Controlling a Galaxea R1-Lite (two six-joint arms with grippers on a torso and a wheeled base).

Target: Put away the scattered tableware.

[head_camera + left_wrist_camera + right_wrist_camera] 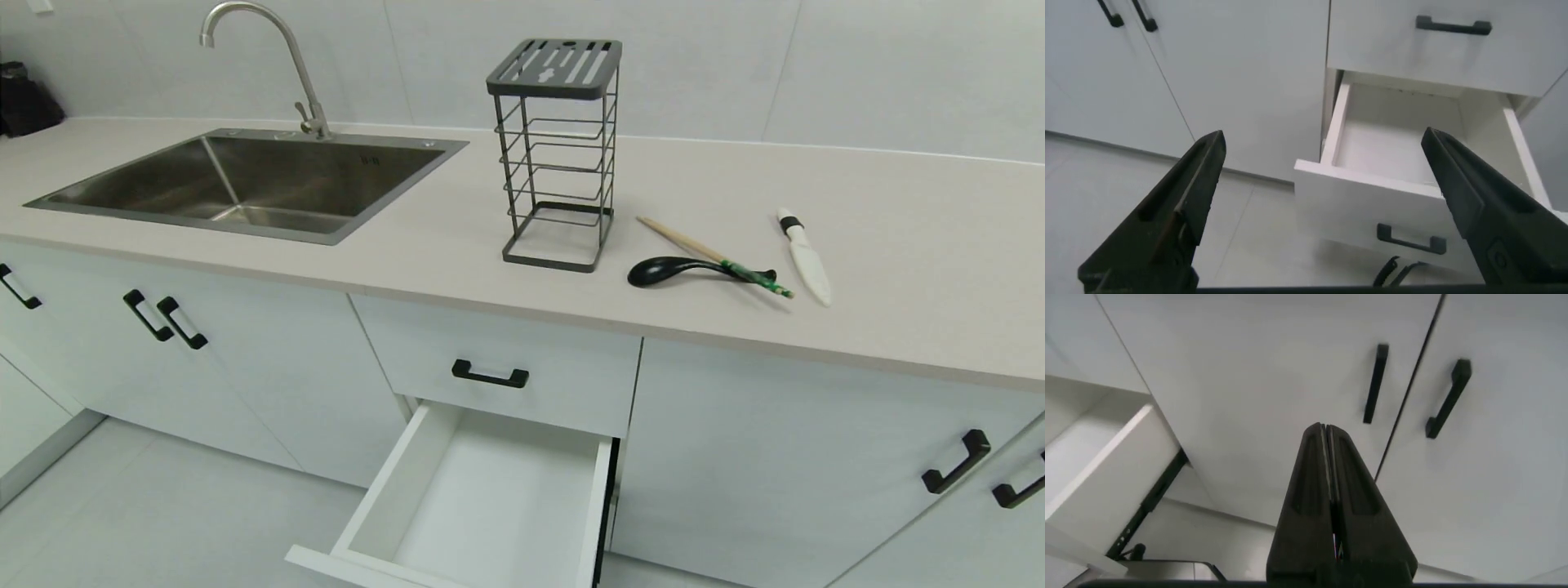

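Note:
On the beige countertop (898,245) lie a black spoon (682,269), a pair of wooden chopsticks with green ends (709,254) crossing its handle, and a white knife with a black band (804,255) to their right. A dark wire cutlery rack (559,155) stands upright left of them. Below the counter a white drawer (478,498) is pulled out with nothing in it; the same drawer (1404,155) appears in the left wrist view. My left gripper (1323,192) hangs open in front of that drawer, well above the floor. My right gripper (1328,478) is shut on nothing, facing white cabinet doors (1290,384).
A steel sink (253,184) with a curved faucet (269,57) takes up the counter's left part. Black handles (490,376) stick out from the cabinet fronts. A dark object (24,98) sits at the far left back. Grey floor (163,514) lies beside the open drawer.

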